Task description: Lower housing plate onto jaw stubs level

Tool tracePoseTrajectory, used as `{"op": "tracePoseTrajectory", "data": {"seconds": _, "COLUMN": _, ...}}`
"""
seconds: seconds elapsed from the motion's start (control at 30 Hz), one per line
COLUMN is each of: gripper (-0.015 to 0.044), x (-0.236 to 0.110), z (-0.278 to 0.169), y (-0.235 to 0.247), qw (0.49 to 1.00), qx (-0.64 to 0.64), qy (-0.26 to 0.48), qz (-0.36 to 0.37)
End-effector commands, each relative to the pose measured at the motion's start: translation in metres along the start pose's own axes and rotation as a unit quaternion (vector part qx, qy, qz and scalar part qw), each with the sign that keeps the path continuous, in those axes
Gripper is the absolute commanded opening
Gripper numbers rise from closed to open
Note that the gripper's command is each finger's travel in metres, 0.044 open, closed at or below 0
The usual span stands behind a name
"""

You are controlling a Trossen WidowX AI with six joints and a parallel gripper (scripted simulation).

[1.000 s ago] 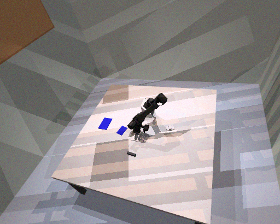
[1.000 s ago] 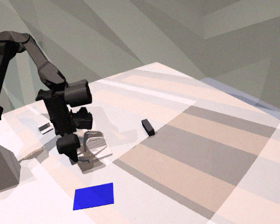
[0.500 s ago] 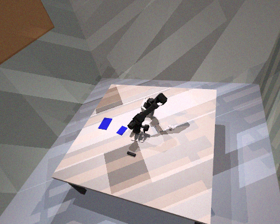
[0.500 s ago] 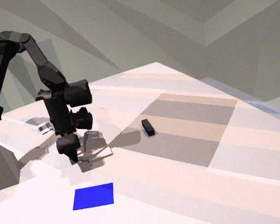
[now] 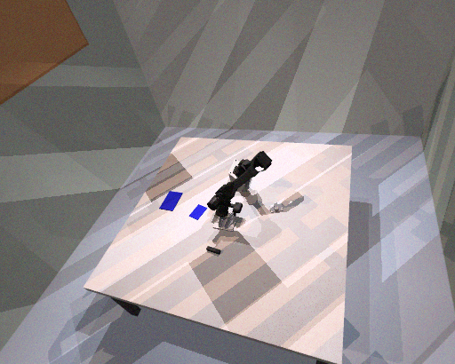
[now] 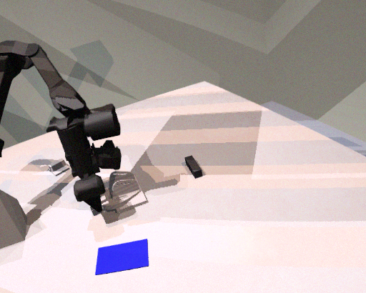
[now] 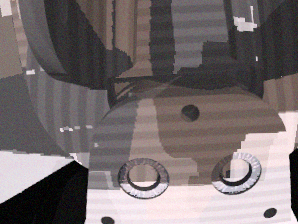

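My gripper (image 5: pixel 224 218) (image 6: pixel 101 211) (image 7: pixel 184 160) points down over the grey assembly and is shut on the housing plate (image 7: pixel 150 200). In the wrist view the plate is a pale, round-topped piece with two raised rings and small dark holes, between the black fingers at lower left and lower right. The grey assembly (image 5: pixel 228 222) (image 6: pixel 125 194) stands low at the fingertips, with a curved, hoop-like part and a thin pale edge. Large curved grey walls rise beyond the plate in the wrist view. The jaw stubs and any gap under the plate are hidden.
A black block (image 5: pixel 213 250) (image 6: pixel 193 166) lies beyond the assembly. A small grey-and-white piece (image 5: pixel 277 207) (image 6: pixel 58 166) lies on the arm's other side. Two blue patches (image 5: pixel 171 201) (image 5: pixel 198 212) lie on the table (image 5: pixel 296 311); one blue patch (image 6: pixel 123 257) shows in the exterior view.
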State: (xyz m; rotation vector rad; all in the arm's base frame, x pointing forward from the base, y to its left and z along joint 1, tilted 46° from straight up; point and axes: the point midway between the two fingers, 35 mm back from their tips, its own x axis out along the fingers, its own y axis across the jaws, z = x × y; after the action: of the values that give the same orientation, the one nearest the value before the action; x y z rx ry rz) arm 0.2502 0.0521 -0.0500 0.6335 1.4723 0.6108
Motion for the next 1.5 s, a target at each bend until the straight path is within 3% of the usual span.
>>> {"op": "tracePoseTrajectory", "data": {"seconds": 0.0, "gripper": 0.0351, "x": 0.0005, "z": 0.0001, "y": 0.0006, "qw": 1.000, "qx": 0.002, "qy": -0.001, "qz": 0.002}}
{"op": "tracePoseTrajectory", "data": {"seconds": 0.9, "gripper": 0.0351, "x": 0.0005, "z": 0.0001, "y": 0.0006, "qw": 1.000, "qx": 0.002, "qy": -0.001, "qz": 0.002}}
{"op": "tracePoseTrajectory", "data": {"seconds": 1.03, "gripper": 0.0440, "x": 0.0000, "z": 0.0000, "y": 0.0000, "qw": 1.000, "qx": 0.000, "qy": 0.000, "qz": 0.000}}
{"op": "tracePoseTrajectory", "data": {"seconds": 1.47, "gripper": 0.0440, "x": 0.0000, "z": 0.0000, "y": 0.0000, "qw": 1.000, "qx": 0.000, "qy": 0.000, "qz": 0.000}}
